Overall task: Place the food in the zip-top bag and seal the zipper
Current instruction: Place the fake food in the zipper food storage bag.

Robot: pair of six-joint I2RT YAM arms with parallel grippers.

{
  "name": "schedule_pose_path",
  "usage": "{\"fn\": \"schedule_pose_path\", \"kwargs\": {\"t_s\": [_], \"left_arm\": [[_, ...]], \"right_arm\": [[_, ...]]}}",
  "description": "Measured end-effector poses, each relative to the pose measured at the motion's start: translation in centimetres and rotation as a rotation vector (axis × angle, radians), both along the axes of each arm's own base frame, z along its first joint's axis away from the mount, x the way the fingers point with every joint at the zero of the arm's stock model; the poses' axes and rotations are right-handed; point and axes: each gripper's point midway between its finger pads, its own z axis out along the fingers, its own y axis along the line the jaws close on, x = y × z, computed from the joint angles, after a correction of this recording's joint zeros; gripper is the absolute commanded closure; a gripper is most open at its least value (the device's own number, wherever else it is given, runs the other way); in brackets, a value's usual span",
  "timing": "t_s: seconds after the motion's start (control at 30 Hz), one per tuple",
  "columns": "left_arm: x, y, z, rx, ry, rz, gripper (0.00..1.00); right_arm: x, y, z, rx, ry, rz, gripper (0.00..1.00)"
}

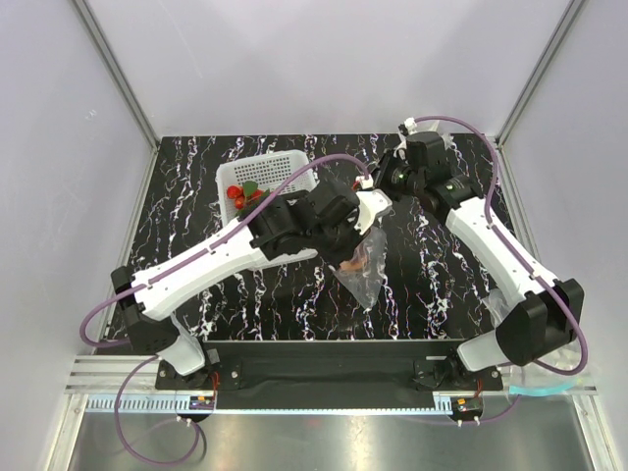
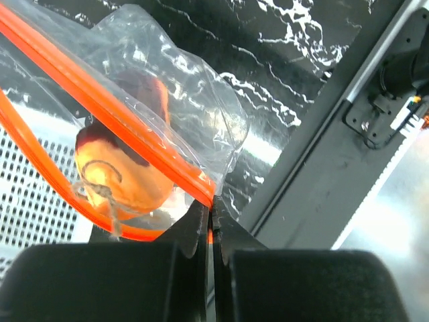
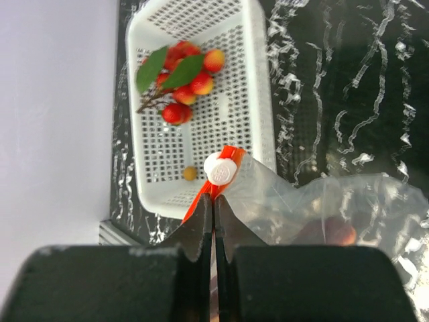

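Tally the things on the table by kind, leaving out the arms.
White basket: 1
Zip-top bag: 1
Leafy berry bunch, in the basket: 1
Small yellow piece, loose in the basket: 1
Orange fruit, inside the bag: 1
Total: 5

A lab test cell: white panel walls [image 1: 324, 59], aluminium frame posts [image 1: 116, 74], black marbled table [image 1: 412, 294].
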Motion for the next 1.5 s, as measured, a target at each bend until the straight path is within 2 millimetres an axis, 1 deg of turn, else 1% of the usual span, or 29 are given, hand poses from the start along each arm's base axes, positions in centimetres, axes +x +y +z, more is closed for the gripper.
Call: {"fn": "schedule_pose_path", "kwargs": {"t_s": [0.17,0.27,0.33,0.5,0.53,0.57,0.6,0.67,0.73,0.77,0.8,0.83,0.87,0.9,0.93,0.97,1.0,1.03,1.07,1.1,1.13,1.17,1.2,1.23,1.27,1.3,1.33,1.43,1.5], "left_arm": [[-0.6,0.6,2.2,-0.017,0.009,0.006,1.00],[-1.1,1.1,2.3,-0.010,0.021,-0.009,1.00],[-1.2,1.6,1.6,0.027,0.029,-0.017,1.00],[-1.1,2.4,-2.1,0.188,0.069,-0.017,1.00],[-0.9,2.6,-2.5,0.215,0.069,-0.009,1.00],[-0.7,2.6,-2.3,0.228,0.064,-0.003,1.00],[-0.4,2.5,-1.4,0.222,0.053,0.003,1.00],[0.0,1.9,1.7,0.144,0.001,0.013,1.00],[0.1,2.1,5.8,0.007,-0.077,0.022,1.00],[-0.1,2.8,7.9,-0.075,-0.128,0.031,0.94],[-0.4,3.7,8.9,-0.127,-0.164,0.038,0.94],[-1.0,4.8,9.9,-0.199,-0.203,0.043,1.00],[-1.7,6.3,10.0,-0.233,-0.218,0.045,1.00],[-2.2,6.9,10.2,-0.263,-0.233,0.041,1.00],[-2.4,6.7,10.9,-0.298,-0.239,0.029,1.00],[-2.4,5.5,11.3,-0.329,-0.231,0.001,1.00],[-2.3,3.7,11.0,-0.338,-0.207,-0.033,1.00],[-2.3,1.9,10.3,-0.329,-0.173,-0.068,1.00],[-2.2,-0.1,9.3,-0.318,-0.136,-0.103,1.00],[-2.0,-2.0,7.3,-0.287,-0.096,-0.127,1.00],[-1.8,-3.0,5.5,-0.250,-0.068,-0.137,1.00],[-1.6,-3.7,3.2,-0.200,-0.042,-0.140,1.00],[-1.4,-3.7,1.3,-0.153,-0.024,-0.134,1.00],[-1.3,-3.2,0.1,-0.115,-0.016,-0.124,1.00],[-1.2,-2.5,-0.4,-0.095,-0.023,-0.114,1.00],[-1.3,-1.7,-0.2,-0.088,-0.039,-0.106,1.00],[-1.4,-0.8,0.5,-0.094,-0.060,-0.098,1.00],[-1.4,1.5,4.1,-0.158,-0.147,-0.063,1.00],[-1.3,2.5,5.6,-0.177,-0.182,-0.048,1.00]], "right_arm": [[-0.6,0.9,0.7,0.062,-0.064,0.059,1.00],[-0.9,1.1,1.3,0.090,-0.096,0.075,1.00],[-0.9,1.5,1.3,0.112,-0.105,0.086,1.00],[-0.7,1.9,-1.7,0.115,-0.042,0.091,1.00],[-0.5,2.0,-1.8,0.113,-0.036,0.093,1.00],[-0.4,2.1,-1.6,0.112,-0.038,0.094,1.00],[-0.2,2.1,-1.0,0.113,-0.050,0.096,1.00],[0.1,2.0,1.5,0.134,-0.118,0.100,1.00],[-0.3,1.6,5.2,0.171,-0.231,0.098,1.00],[-0.8,1.2,7.3,0.192,-0.294,0.094,1.00],[-1.6,0.8,9.3,0.210,-0.353,0.086,1.00],[-2.1,0.1,10.9,0.214,-0.396,0.059,1.00],[-2.3,-0.5,11.7,0.210,-0.415,0.034,1.00],[-2.7,-1.1,12.3,0.202,-0.410,0.011,1.00],[-2.8,-1.6,12.5,0.184,-0.396,-0.015,1.00],[-2.5,-2.1,12.6,0.164,-0.388,-0.045,1.00],[-2.0,-3.0,12.2,0.131,-0.377,-0.094,1.00],[-1.7,-3.8,11.8,0.109,-0.372,-0.125,1.00],[-1.1,-4.8,10.8,0.070,-0.351,-0.172,1.00],[-0.6,-5.8,9.8,0.034,-0.333,-0.214,1.00],[-0.4,-6.7,9.0,0.008,-0.315,-0.243,1.00],[-0.4,-7.3,8.3,-0.013,-0.295,-0.261,1.00],[-0.5,-7.4,7.7,-0.023,-0.276,-0.258,1.00],[-0.6,-7.2,7.2,-0.027,-0.260,-0.248,1.00],[-0.6,-6.7,6.8,-0.024,-0.242,-0.225,1.00],[-0.4,-6.2,6.2,-0.018,-0.225,-0.199,1.00],[-0.3,-5.7,5.7,-0.011,-0.211,-0.177,1.00],[0.3,-3.8,3.3,0.012,-0.135,-0.100,1.00],[-0.2,-3.0,2.4,0.023,-0.110,-0.061,1.00]]}}
